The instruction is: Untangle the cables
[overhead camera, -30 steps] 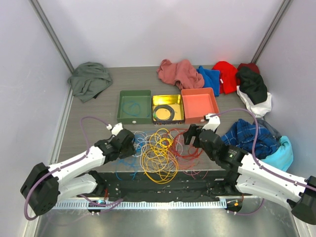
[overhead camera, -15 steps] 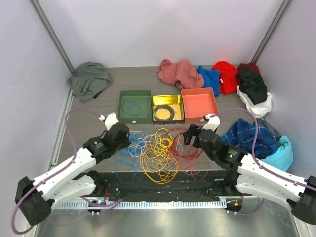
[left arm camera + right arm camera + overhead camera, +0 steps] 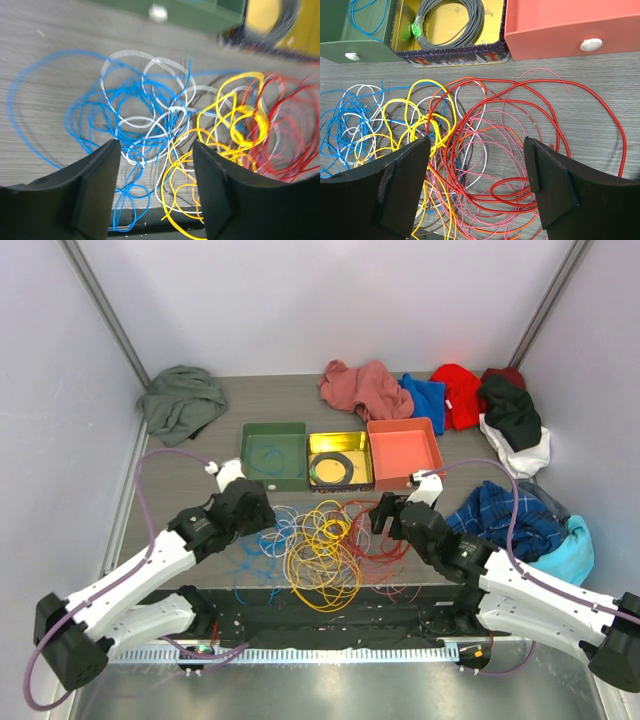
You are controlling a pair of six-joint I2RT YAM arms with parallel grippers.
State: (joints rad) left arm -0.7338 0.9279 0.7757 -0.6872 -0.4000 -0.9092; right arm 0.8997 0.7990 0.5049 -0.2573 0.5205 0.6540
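Left pincer (image 3: 155,150) spread, empty above blue wires (image 3: 82,112); right pincer (image 3: 476,145) spread over red wires (image 3: 451,160), likely poised to part the cables (image 3: 322,545).

Grey wood-grain table (image 3: 190,455) is carrying a loose tangle of cables (image 3: 320,545) at lower centre. Just above it, a green box (image 3: 271,483), a yellow tin (image 3: 340,435) and an orange tray (image 3: 405,452) are sitting side by side. A grey-green cloth (image 3: 182,400) is lying at upper left. Mixed garments (image 3: 362,388) are lying heaped at upper right, with a plaid cloth (image 3: 505,515) and a teal cloth (image 3: 572,550) lying at right.
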